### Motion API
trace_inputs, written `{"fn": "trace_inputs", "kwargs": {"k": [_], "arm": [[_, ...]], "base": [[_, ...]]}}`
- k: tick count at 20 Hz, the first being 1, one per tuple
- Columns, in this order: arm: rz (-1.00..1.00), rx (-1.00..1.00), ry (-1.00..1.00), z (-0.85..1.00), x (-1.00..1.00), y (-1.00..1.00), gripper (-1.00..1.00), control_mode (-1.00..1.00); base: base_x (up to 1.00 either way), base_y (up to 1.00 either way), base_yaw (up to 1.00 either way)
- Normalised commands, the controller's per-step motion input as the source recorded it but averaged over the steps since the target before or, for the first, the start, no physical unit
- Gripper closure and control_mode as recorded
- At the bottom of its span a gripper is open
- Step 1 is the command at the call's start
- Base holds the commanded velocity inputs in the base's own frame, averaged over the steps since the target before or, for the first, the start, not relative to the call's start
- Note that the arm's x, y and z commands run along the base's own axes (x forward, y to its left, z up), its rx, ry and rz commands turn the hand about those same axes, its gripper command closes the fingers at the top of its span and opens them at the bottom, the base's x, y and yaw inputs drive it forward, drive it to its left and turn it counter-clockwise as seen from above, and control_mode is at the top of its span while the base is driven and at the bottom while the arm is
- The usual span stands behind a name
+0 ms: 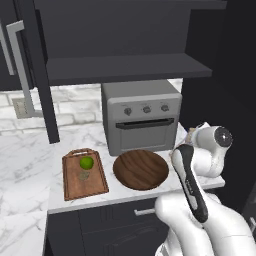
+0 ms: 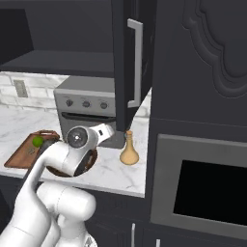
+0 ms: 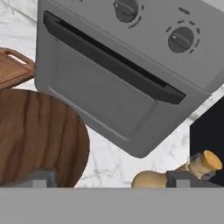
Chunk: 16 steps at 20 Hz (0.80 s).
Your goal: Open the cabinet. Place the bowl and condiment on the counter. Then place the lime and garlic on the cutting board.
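My gripper (image 3: pixel 111 179) — jaws wide apart, holding nothing — hangs over the counter (image 1: pixel 30 150) between bowl (image 3: pixel 35 135) and bottle (image 3: pixel 175 175). Lime (image 1: pixel 87 162) and garlic (image 1: pixel 83 175) lie on the board (image 1: pixel 85 187); cabinet (image 1: pixel 125 65) open.

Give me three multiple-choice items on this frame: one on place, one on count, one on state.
1. Where is the lime?
A. on the cutting board
B. in the bowl
C. on the cabinet shelf

2. How many knobs does the toaster oven show?
A. one
B. three
C. five

3. How does the cabinet stand?
A. doors shut
B. doors open, shelf bare
C. doors open, shelf full

Key: 1 A, the green ball lies on the board beside the garlic. 2 B, three dials sit in a row above the oven's door. 3 B, both doors are swung out and the dark shelf holds nothing.
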Motion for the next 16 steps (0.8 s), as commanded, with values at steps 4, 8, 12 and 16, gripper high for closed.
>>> {"fn": "trace_inputs", "kwargs": {"k": [4,8,12,16], "arm": [[0.00,-0.07,0.09,0.65,-0.17,0.74,-1.00,-1.00],[0.00,-0.08,0.01,0.67,-0.18,0.45,-1.00,-1.00],[0.00,-0.07,0.00,0.75,-0.25,0.12,-1.00,-1.00],[0.00,-0.05,-0.02,0.56,-0.47,0.00,-1.00,-1.00]], "base": [[0.00,0.00,0.00],[0.00,0.00,0.00],[0.00,0.00,0.00],[0.00,0.00,0.00]]}}
